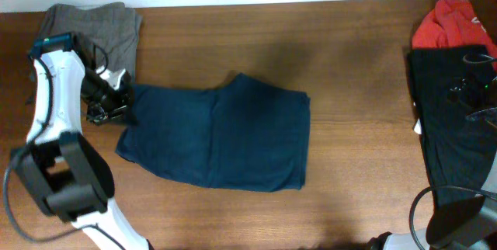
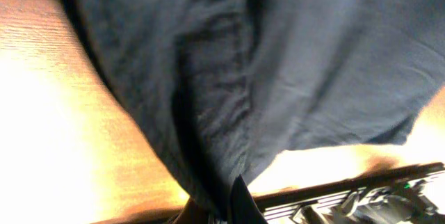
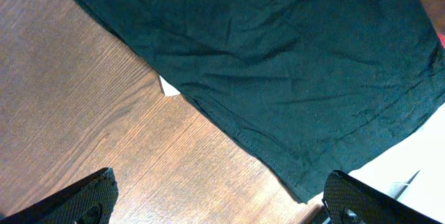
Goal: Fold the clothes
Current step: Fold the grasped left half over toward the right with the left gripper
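A dark navy blue trouser-like piece (image 1: 225,137) lies on the wooden table (image 1: 349,56) with its left end lifted, folded in half. My left gripper (image 1: 124,110) is shut on its left edge; in the left wrist view the navy fabric (image 2: 278,64) is pinched between my fingers (image 2: 233,206). Grey folded trousers (image 1: 97,25) lie at the back left. A black piece (image 1: 454,118) lies at the right edge, with a red top (image 1: 454,25) behind it. My right gripper (image 3: 219,196) is open and empty above the black piece's hem (image 3: 278,57).
A small white tag (image 3: 169,86) sticks out from under the black piece. The table's front-right edge shows in the right wrist view (image 3: 417,175). The left arm's base (image 1: 66,176) stands at the front left.
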Motion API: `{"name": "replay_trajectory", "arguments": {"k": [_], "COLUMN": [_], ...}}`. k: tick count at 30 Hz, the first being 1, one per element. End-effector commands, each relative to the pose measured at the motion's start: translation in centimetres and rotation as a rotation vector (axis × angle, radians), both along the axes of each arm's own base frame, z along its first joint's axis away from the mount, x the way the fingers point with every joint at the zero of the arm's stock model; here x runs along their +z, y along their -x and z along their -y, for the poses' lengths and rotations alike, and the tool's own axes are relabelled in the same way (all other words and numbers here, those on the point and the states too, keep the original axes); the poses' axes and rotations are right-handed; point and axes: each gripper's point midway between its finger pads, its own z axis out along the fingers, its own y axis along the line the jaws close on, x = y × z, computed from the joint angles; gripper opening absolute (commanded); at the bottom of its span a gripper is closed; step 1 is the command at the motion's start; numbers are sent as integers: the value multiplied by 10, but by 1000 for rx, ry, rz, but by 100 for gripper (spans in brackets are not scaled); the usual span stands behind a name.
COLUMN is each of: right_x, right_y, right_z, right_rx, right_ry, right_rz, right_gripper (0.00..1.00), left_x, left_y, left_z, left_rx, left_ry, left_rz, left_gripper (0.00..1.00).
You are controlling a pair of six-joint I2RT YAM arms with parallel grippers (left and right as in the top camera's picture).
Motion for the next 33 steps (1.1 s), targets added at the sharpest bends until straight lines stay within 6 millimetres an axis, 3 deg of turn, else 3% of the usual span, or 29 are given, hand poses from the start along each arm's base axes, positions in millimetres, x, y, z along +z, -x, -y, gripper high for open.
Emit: {"name": "replay_trajectory", "arguments": {"k": [1, 3, 4, 6, 11, 18, 21, 22, 23, 27, 33], "right_x": [0, 0, 0, 0, 0, 0, 0, 0, 0, 0, 0], "right_y": [2, 2, 2, 2, 2, 2, 2, 2, 2, 2, 2], "right_z": [1, 1, 1, 1, 1, 1, 1, 1, 1, 1, 1], "right_rx": [-9, -9, -9, -9, -9, -9, -9, -9, -9, -9, -9], "right_ry": [4, 4, 4, 4, 4, 4, 4, 4, 4, 4, 4], "right_rz": [-2, -2, -2, -2, -2, -2, -2, -2, -2, -2, -2], "right_gripper": [98, 98, 98, 98, 98, 98, 98, 98, 98, 98, 98], "left_x": [63, 78, 84, 84, 52, 8, -9, -15, -22, -36, -34], "left_y": [4, 10, 15, 20, 31, 35, 35, 37, 41, 51, 58], "left_z": [35, 58, 85, 114, 198, 272, 287, 291, 294, 296, 302], "left_rx": [-80, -134, -206, -292, -449, -537, -568, -578, -589, -608, -613], "left_ry": [-84, -115, -94, -73, -41, 107, 132, 137, 139, 139, 190], "left_rz": [185, 233, 256, 260, 296, 393, 433, 438, 439, 417, 395], "left_gripper": [1, 1, 1, 1, 1, 1, 4, 14, 17, 16, 19]}}
